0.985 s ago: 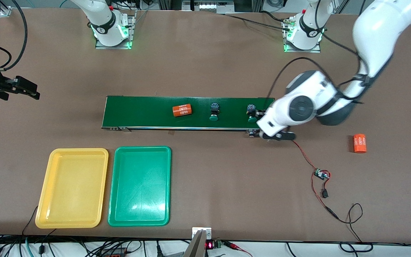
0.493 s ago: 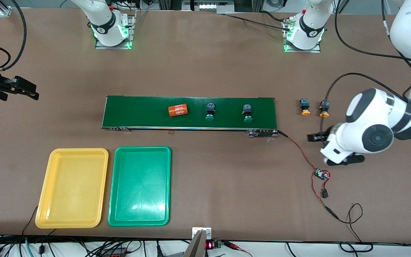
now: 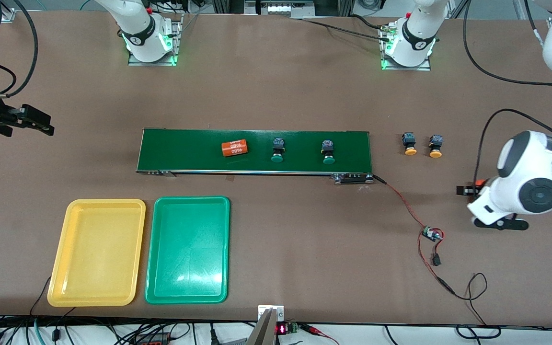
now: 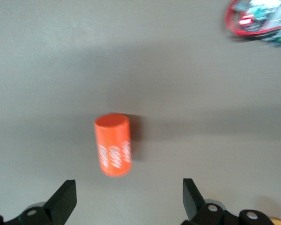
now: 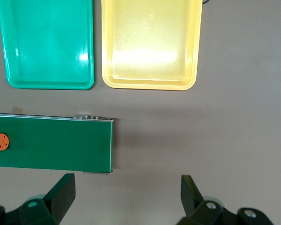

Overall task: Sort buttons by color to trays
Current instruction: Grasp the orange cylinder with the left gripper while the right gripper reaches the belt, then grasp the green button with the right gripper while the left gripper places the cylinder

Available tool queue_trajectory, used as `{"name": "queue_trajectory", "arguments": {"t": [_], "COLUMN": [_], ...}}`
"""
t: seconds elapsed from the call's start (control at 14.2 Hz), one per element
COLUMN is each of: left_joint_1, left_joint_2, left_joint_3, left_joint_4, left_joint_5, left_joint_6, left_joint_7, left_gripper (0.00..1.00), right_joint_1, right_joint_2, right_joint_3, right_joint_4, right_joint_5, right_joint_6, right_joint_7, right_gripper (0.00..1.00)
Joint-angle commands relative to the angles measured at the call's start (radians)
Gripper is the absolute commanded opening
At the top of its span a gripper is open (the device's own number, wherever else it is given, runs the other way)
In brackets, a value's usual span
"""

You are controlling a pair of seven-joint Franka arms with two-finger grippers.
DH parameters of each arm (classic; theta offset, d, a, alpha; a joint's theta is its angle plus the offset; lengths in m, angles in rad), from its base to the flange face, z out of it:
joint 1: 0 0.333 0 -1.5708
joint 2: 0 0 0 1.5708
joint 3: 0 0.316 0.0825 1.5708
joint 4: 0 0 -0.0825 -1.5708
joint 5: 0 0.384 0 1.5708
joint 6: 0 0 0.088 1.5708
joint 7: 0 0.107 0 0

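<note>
Two green-capped buttons lie on the dark green conveyor belt. Two yellow-orange-capped buttons lie on the table off the belt's end, toward the left arm's end. The yellow tray and the green tray sit side by side, empty, nearer the front camera; the right wrist view also shows the green tray and the yellow tray. My left gripper is open and empty over an orange cylinder. My right gripper waits open and empty off the belt's other end.
A second orange cylinder lies on the belt beside the green buttons. A small circuit board with red and black wires lies on the table nearer the front camera than the yellow-orange buttons. The cylinder under my left hand barely shows in the front view.
My left arm has swung from the belt's end to the left arm's end of the table, over the orange cylinder. The belt's things have shifted toward the right arm's end. The right arm is still.
</note>
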Motion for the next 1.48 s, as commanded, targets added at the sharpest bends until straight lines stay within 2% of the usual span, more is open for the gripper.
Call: {"name": "queue_trajectory", "arguments": {"t": [0.0,0.07,0.21,0.42,0.63,0.7,0.77,0.91,1.06,1.2,1.41], "left_joint_1": [0.096,0.107,0.118,0.133,0.130,0.130,0.130,0.164,0.198,0.180,0.134], "left_joint_2": [0.008,0.010,0.042,0.086,0.083,0.080,0.074,0.063,0.065,0.065,0.074], "left_joint_3": [0.001,0.003,0.009,0.034,0.031,0.023,0.000,-0.122,-0.285,-0.353,-0.431], "left_joint_4": [-0.092,-0.107,-0.112,-0.113,-0.115,-0.114,-0.107,-0.095,-0.092,-0.092,-0.098], "left_joint_5": [0.020,0.020,0.020,0.018,0.012,0.012,-0.002,-0.022,-0.020,-0.020,-0.034], "left_joint_6": [0.147,0.175,0.195,0.251,0.231,0.205,0.161,0.040,-0.086,-0.159,-0.160], "left_joint_7": [0.083,0.084,0.108,0.165,0.166,0.168,0.168,0.171,0.290,0.373,0.555], "left_gripper": [1.00,1.00,0.98,0.85,0.34,0.23,0.17,0.14,0.11,0.11,0.10], "right_joint_1": [-0.009,-0.012,-0.025,-0.039,0.024,0.052,0.076,0.078,0.092,0.157,0.277], "right_joint_2": [0.033,0.050,0.068,0.093,0.093,0.096,0.108,0.117,0.120,0.137,0.169], "right_joint_3": [0.004,0.002,0.001,0.002,0.013,0.013,0.012,0.012,0.013,0.013,0.013], "right_joint_4": [0.021,0.021,0.021,0.020,0.023,0.023,0.023,0.023,0.021,0.014,0.017], "right_joint_5": [0.000,0.011,0.089,0.161,0.157,0.151,0.157,0.152,0.152,0.161,0.169], "right_joint_6": [0.009,0.018,0.018,0.019,0.033,0.041,0.050,0.075,0.092,0.084,0.085], "right_joint_7": [-0.007,-0.016,-0.033,-0.028,-0.028,-0.028,-0.028,-0.028,-0.028,-0.013,0.186], "right_gripper": [1.00,1.00,1.00,1.00,1.00,1.00,1.00,1.00,1.00,1.00,1.00]}}
